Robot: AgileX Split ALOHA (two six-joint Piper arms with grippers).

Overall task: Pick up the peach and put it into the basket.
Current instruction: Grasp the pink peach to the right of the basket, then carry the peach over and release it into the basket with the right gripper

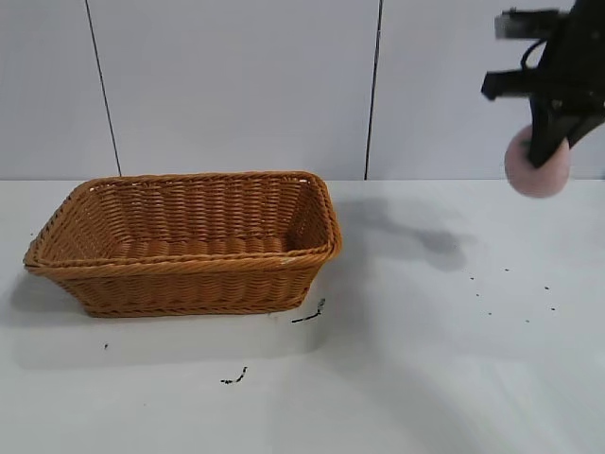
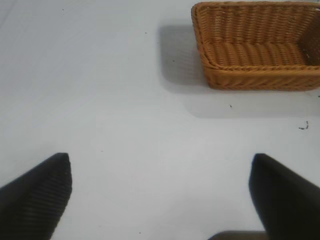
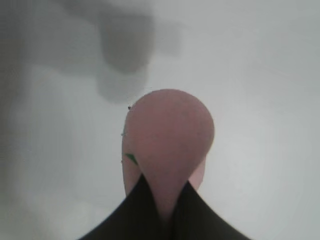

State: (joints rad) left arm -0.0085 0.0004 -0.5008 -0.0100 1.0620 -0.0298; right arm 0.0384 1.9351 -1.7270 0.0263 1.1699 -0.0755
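Observation:
My right gripper (image 1: 548, 151) is shut on the pale pink peach (image 1: 536, 168) and holds it high above the table at the far right. In the right wrist view the peach (image 3: 169, 135) sits squeezed between the two black fingers, its green stem showing at one side. The orange-brown wicker basket (image 1: 189, 274) stands on the white table at the left, well apart from the peach. It also shows in the left wrist view (image 2: 260, 75). My left gripper (image 2: 160, 185) is open and empty over bare table, out of the exterior view.
The white table (image 1: 425, 359) carries small dark specks and scraps near the basket's front corner (image 1: 308, 313) and at the right. A shadow of the arm lies on the table right of the basket. A panelled wall stands behind.

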